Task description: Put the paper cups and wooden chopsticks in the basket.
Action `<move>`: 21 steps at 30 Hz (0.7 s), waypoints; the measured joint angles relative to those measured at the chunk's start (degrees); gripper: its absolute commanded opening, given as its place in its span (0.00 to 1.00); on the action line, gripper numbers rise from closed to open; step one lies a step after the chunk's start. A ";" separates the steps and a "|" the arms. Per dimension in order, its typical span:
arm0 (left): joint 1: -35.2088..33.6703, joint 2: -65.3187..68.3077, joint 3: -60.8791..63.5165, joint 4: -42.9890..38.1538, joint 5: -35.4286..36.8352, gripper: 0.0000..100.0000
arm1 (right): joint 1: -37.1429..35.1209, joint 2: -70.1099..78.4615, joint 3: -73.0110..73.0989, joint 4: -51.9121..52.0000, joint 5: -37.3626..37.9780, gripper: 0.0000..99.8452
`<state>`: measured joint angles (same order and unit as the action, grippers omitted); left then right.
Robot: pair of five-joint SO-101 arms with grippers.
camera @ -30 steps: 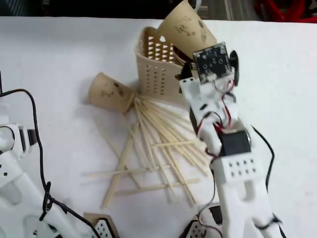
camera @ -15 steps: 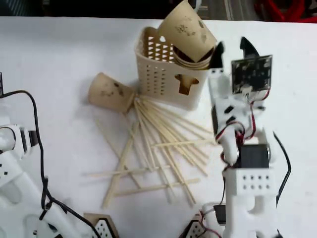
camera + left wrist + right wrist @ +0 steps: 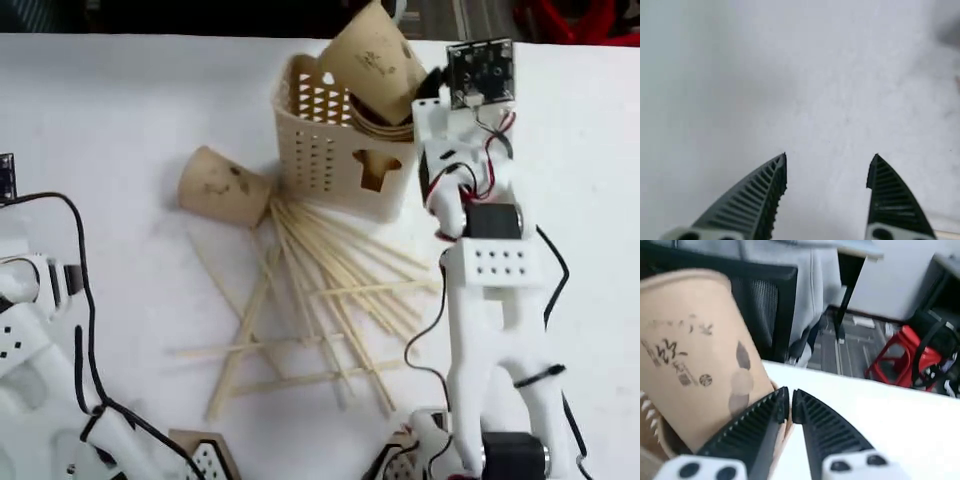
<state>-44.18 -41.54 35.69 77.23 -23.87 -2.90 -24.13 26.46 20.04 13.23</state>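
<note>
Nearest, at the bench's [image 3: 120, 100] front corner, the white left arm [image 3: 30, 340] is seen with a black cable [image 3: 80, 300] looped over it. Its hand [image 3: 830, 157] is held above bare white bench, the two ribbed fingers [image 3: 765, 195] spread well apart with nothing between them.

Further in, the chopsticks [image 3: 320, 280] are scattered across the middle of the bench. They are fanned out from a point just in front of the basket [image 3: 320, 150], and a few are crossed flat over the others (none is in the basket). Just beside the top of the fan, a lone cup [image 3: 213, 185] is laid on its side on the bench, its mouth turned away from the basket and its base close to the basket's corner.

The cream, perforated basket is stood upright behind the chopsticks. The stacked cups [image 3: 380, 60] are lodged in it, tilted, with the mouth of the outermost one raised above the rim and turned away from the right arm [image 3: 490, 300].

That arm is stretched from the front edge up along the basket's side, and a small circuit board [image 3: 480, 72] is carried on its wrist. The right hand [image 3: 790, 392] is set beside the lower end of the outermost cup. Its fingers are drawn together to a thin slit, and a strip of the cup's edge is seen behind them, through the gap.

Beyond the bench's far edge, a black mesh chair [image 3: 765, 305] and a red stool [image 3: 900, 360] are seen on the floor.
</note>
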 measured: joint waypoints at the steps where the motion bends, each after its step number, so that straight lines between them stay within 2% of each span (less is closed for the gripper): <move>1: 0.00 0.00 0.00 0.00 0.00 0.26 | 0.00 0.53 0.00 0.79 0.00 0.02; 13: 0.00 0.00 0.00 0.00 0.00 0.26 | -0.26 0.35 -0.09 8.62 -0.09 0.02; 21: 0.00 0.00 0.00 0.00 0.00 0.26 | -0.26 -14.86 0.00 13.01 0.00 0.02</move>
<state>-44.18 -41.54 35.69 77.23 -23.87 -3.16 -38.99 26.46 33.05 13.23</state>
